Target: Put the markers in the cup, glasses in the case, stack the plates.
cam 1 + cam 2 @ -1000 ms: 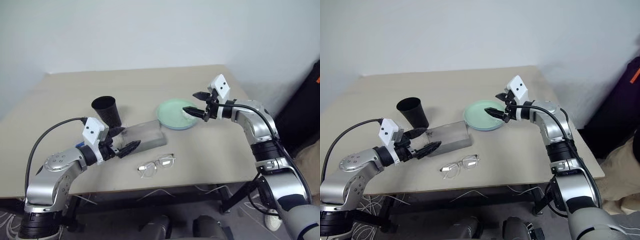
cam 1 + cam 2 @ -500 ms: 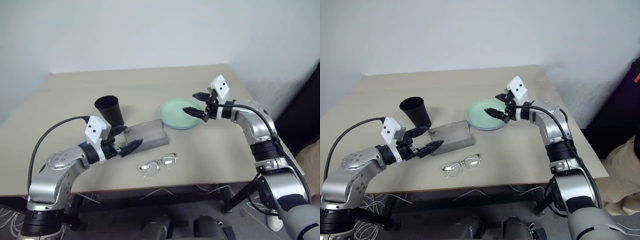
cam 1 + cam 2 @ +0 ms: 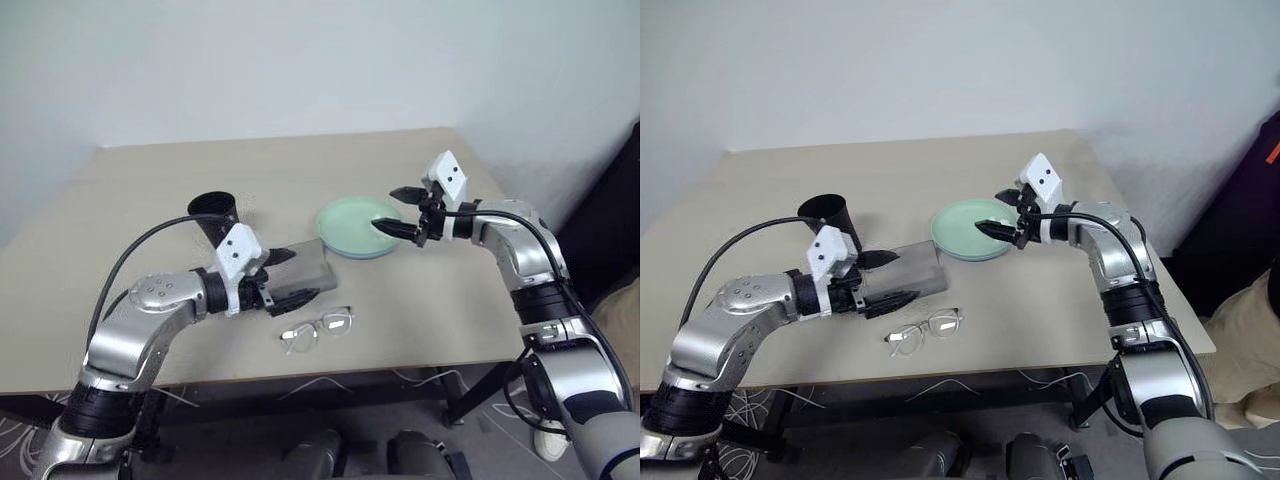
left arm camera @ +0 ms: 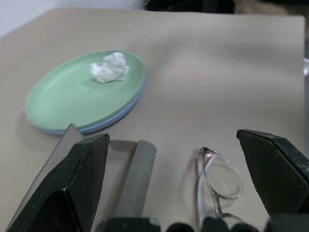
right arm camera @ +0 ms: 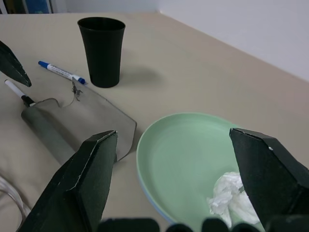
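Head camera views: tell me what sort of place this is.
Probably a plain indoor test room or lab: a bare beige table against a blank white wall, with loose cables hanging beneath the table.

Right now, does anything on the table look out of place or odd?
Yes: a crumpled white paper lies on the mint green plate, which sits on the light blue plate. Two markers lie on the table beside the black cup.

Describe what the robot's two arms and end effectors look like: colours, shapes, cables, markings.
Both arms are rounded silver-grey metal segments joined by black bands. The left end effector and the right end effector each have two black, tapered fingers under a small white block with two dark dots. A black cable loops from each white block back along the forearm.
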Motion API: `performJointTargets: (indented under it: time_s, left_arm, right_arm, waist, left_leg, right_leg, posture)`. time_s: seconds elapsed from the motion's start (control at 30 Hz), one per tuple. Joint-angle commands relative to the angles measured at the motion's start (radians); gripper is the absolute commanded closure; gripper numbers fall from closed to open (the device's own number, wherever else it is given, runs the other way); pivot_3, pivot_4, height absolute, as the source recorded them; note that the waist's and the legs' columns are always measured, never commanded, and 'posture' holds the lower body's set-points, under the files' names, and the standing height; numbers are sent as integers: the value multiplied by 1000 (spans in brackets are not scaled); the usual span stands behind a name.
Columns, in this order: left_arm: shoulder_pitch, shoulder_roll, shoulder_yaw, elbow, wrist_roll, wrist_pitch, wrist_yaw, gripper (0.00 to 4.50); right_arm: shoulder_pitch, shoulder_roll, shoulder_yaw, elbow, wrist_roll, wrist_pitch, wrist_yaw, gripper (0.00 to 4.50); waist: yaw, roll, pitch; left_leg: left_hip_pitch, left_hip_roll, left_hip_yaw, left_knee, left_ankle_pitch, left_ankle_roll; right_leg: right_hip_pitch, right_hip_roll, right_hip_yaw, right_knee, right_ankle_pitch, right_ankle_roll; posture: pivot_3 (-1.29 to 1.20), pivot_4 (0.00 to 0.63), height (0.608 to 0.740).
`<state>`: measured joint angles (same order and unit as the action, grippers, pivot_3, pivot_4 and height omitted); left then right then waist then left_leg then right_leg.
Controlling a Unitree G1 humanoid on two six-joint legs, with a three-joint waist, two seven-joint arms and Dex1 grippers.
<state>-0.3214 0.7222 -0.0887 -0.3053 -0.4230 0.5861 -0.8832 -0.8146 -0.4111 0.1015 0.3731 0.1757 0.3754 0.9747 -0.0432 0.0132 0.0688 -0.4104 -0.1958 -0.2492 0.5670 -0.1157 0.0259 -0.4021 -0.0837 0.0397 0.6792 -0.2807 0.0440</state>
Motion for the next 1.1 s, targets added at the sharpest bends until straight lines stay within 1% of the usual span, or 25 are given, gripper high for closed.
performJointTargets:
  time_s: [0.03,0.3,0.63,0.8,1.1]
  left_arm:
    - [-63,9,-57,10,51,8,-17,0]
    - [-188,40,-223,36,198,129,-19,0]
    - [-301,57,-366,27,289,261,-75,0]
    - [-324,40,-395,34,306,288,-80,0]
    - [-321,34,-432,33,321,310,-93,0]
  right_arm:
    - [-18,-7,-20,-49,18,1,-8,490]
    - [-21,-3,-20,-52,19,10,-21,490]
    - [-12,3,-19,-59,20,13,-34,490]
    - [-4,2,-20,-68,21,17,-42,490]
    - [0,0,-22,-72,23,22,-54,490]
  waist:
    - [-1,0,0]
    - [-2,0,0]
    - [-2,-1,0]
    - [-2,-1,0]
    - [-2,-1,0]
  left_leg:
    - [0,0,0,0,0,0]
    - [0,0,0,1,0,1]
    - [0,0,0,1,1,1]
    - [0,0,0,1,1,2]
    - [0,0,0,3,1,2]
  right_leg:
    - [0,0,0,0,0,0]
    - [0,0,0,0,1,1]
    - [0,1,0,0,1,2]
    - [1,0,0,0,1,2]
    - [1,1,0,0,2,3]
  posture:
    - [0,0,740]
    - [0,0,740]
    - [0,0,740]
    - [0,0,740]
    - [0,0,740]
